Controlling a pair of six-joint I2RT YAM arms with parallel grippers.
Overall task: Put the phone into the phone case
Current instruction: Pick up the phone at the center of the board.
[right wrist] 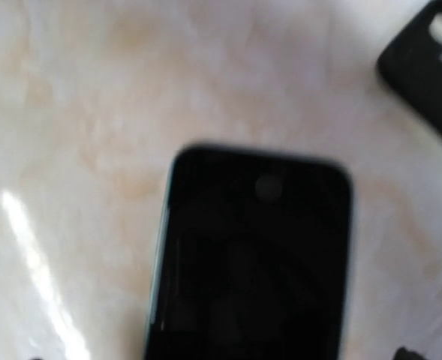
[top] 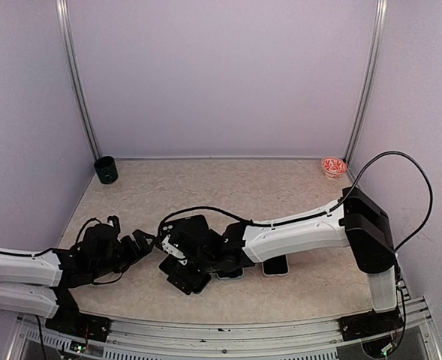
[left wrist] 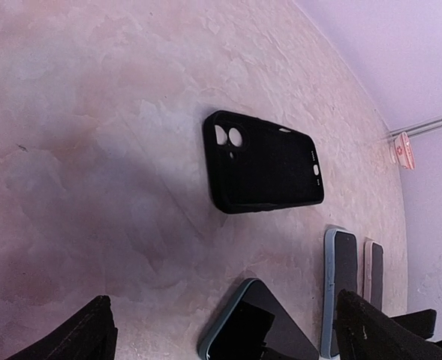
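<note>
Black case (left wrist: 262,163) lies empty at 1 o'clock of phone (right wrist: 251,255). Both wide, nothing held: left gripper (left wrist: 228,330), right gripper (top: 187,274). Risk: phone lies flat, so the grip may slip off its thin edges or nudge neighbouring phone (left wrist: 339,289).

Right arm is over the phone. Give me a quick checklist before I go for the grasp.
1. Empty phone case flat on the table: ok.
2. Open right gripper over the phone, nothing gripped: ok.
3. Open left gripper holding nothing: ok.
4. Camera end of the phone matched to the case cutouts: cannot tell, the right wrist view is blurred.
5. The two other phones apart from the case: ok.
6. Seating of the phone in the case: not ok, they lie apart.
</note>
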